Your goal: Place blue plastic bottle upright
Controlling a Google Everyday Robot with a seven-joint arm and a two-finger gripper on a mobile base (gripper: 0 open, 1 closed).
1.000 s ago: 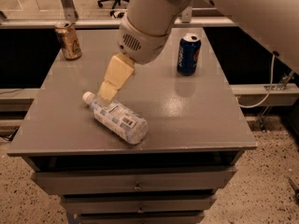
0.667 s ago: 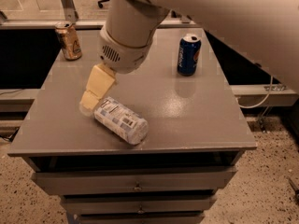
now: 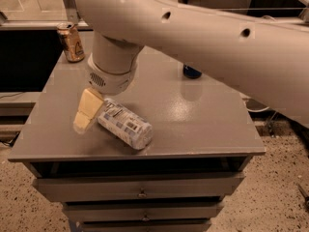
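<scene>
The blue plastic bottle (image 3: 126, 125) lies on its side near the front left of the grey table (image 3: 203, 124), its base pointing to the front right. Its pale blue-and-white label faces up. Its cap end is hidden behind my gripper (image 3: 87, 111), which has come down at the bottle's left end, low over the table top. My large white arm (image 3: 193, 37) crosses the top of the view from the right down to the gripper.
A gold can (image 3: 71, 42) stands at the table's back left corner. A dark blue can (image 3: 191, 72) stands at the back right, mostly hidden by my arm. Drawers (image 3: 140, 190) sit below the front edge.
My gripper has moved left and down, from above the bottle's cap end to right against it near the table top. The arm now covers most of the blue can. The bottle has not moved.
</scene>
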